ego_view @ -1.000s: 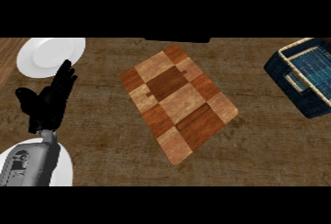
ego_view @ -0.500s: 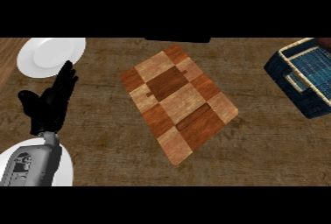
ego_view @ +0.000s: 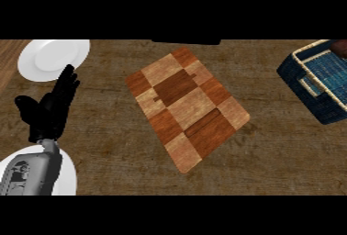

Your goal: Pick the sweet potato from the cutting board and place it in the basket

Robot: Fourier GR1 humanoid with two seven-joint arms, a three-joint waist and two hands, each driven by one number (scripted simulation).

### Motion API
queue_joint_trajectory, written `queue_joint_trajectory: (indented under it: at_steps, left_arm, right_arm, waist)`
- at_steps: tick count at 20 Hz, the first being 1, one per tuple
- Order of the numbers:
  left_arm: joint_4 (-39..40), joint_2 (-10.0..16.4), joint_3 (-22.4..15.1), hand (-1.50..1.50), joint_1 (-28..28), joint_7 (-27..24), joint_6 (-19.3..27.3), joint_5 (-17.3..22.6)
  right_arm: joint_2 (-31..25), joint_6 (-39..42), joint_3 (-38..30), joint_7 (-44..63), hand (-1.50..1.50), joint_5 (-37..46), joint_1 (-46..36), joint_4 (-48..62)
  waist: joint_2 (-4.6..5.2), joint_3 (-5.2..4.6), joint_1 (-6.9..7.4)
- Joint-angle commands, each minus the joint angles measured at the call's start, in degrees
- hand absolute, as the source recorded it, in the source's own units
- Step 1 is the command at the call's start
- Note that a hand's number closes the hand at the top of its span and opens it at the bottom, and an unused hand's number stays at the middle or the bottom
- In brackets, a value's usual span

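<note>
Closest in, at the lower left, a grey forearm [ego_view: 30,172] comes up from the bottom edge. The left robot hand [ego_view: 49,110] sits on the end of it, just resting. Its fingers are straight and pointing up, the thumb sticks out to the side, and it's wide open with nothing in it. It's over bare tabletop [ego_view: 271,156], well apart from the board.

The board [ego_view: 186,105] is in the middle, checkered wood, lying flat and turned at an angle, with one corner pointing down toward the near edge.

Further back on the right is the basket [ego_view: 306,87], dark blue with a pale rim, cut off by the right edge. At its far corner a bit of reddish-brown shows inside. That looks like the sweet potato [ego_view: 338,45], but so little of it shows that I can't swear to it.

Far left there's a white plate [ego_view: 51,55], and the hand's fingertips overlap its near rim in the view. A dark thing [ego_view: 186,41] sits at the far edge behind the board; can't tell what it is.
</note>
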Motion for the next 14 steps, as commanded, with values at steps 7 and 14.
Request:
queue_joint_trajectory:
  at_steps: [7,14]
  left_arm:
    - [0.8,-1.7,-0.6,0.0,-1.6,0.6,2.2,-1.2]
    - [1.3,-0.6,0.2,0.0,-0.2,-0.2,0.5,-0.2]
  right_arm:
    - [0.5,-12.1,-4.6,-0.2,-1.5,-4.5,1.9,-5.9]
    - [-0.2,-20.8,-10.5,1.5,-1.5,-9.7,-0.6,-9.2]
  waist:
    - [-0.19,0.05,-1.15]
    - [-0.48,-0.03,-1.28]
